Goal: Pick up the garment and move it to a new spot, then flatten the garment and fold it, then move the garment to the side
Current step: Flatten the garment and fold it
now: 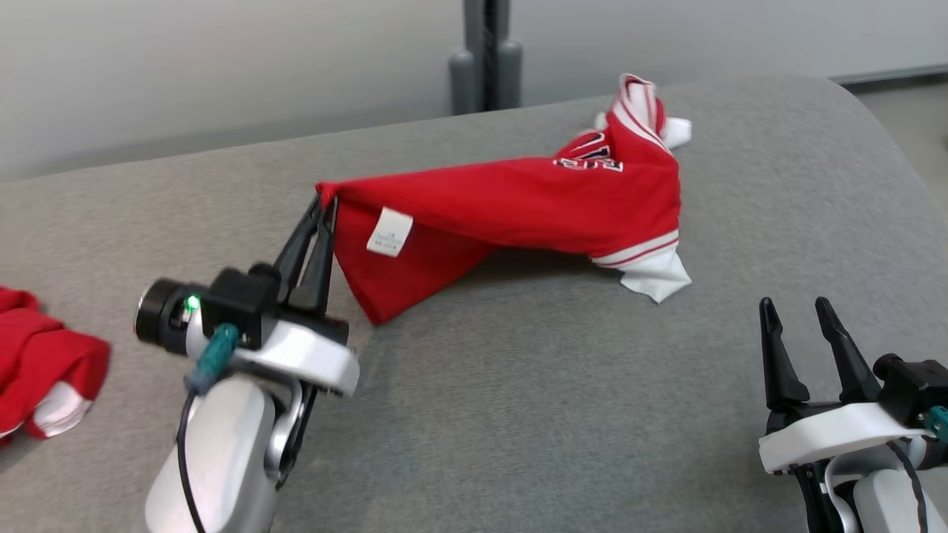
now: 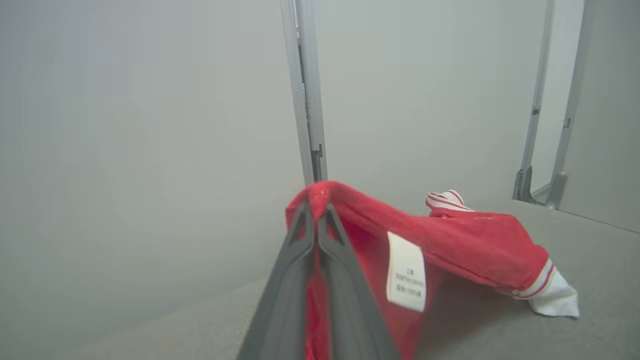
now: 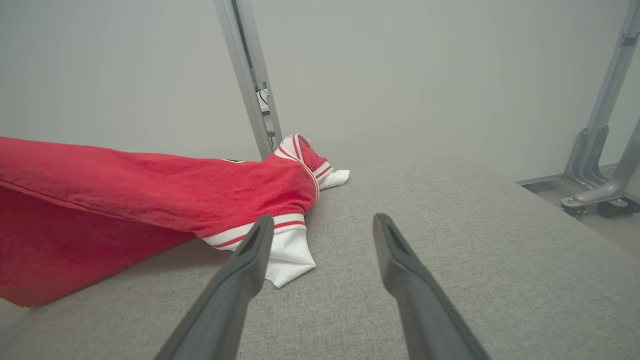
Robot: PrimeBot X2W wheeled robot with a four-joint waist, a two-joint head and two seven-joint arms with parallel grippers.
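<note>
While a second red cloth [image 1: 44,363] lies bunched at the far left of the grey table [image 1: 518,414], the left hand [image 1: 324,203] pinches a raised corner of the red garment [image 1: 518,200]. The garment slopes rightward down to the table, with a grey post [image 1: 486,52] behind it. At the right, the right hand [image 1: 796,307] hovers spread, apart from the white sleeve [image 1: 652,277].

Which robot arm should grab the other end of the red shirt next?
Right. The right pincer is open and free, near the white-trimmed sleeve of the red shirt, which lies on the grey surface. The left pincer is shut on the shirt's other end, holding it lifted.
</note>
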